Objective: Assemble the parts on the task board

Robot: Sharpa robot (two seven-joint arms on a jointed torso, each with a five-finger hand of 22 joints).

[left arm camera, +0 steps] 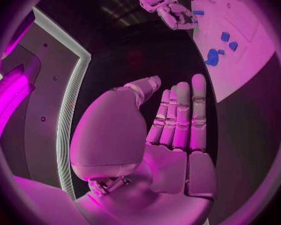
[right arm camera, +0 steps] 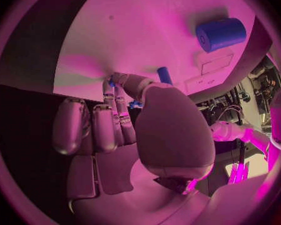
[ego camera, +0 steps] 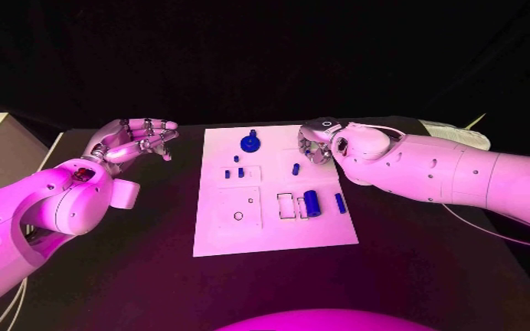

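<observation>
The white task board lies in the middle of the black table. On it stand a blue round knob part, a few small blue pegs, a single peg, a thick blue cylinder and a thin blue piece. My right hand hovers over the board's far right edge, fingers curled shut, nothing in it. The right wrist view shows the cylinder and a peg just past the thumb. My left hand hangs over the table left of the board, palm bare.
A pale box stands at the table's left edge. A white cable runs under my right arm, with a pale object at the far right. The left wrist view shows the board and my right hand.
</observation>
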